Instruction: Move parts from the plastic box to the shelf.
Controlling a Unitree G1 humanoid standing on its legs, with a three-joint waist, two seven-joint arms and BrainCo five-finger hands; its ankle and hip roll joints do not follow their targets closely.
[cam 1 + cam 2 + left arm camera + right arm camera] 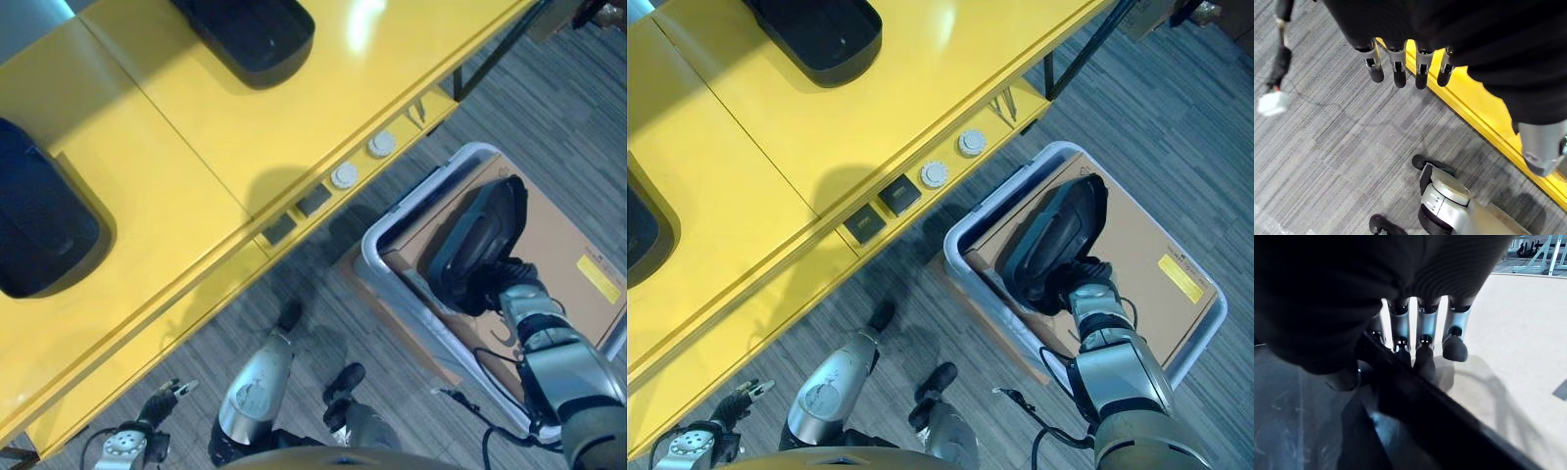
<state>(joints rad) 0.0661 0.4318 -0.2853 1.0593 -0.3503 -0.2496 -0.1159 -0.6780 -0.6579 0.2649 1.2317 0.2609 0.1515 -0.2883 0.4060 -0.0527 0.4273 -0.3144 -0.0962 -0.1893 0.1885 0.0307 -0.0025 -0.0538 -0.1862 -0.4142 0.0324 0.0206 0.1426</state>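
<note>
shelf [196, 147] far side, two trays on top: one [250, 34] at far edge, one [39, 220] at left | plastic box [965, 257] on floor right of shelf | part [1053, 240] in box, tilted | right hand [1087, 279] at part, inside box | left hand [162, 401] low left over floor

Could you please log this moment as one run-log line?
right hand: gripping black part in plastic box | left hand: idle, open | shelf: two black parts
</note>
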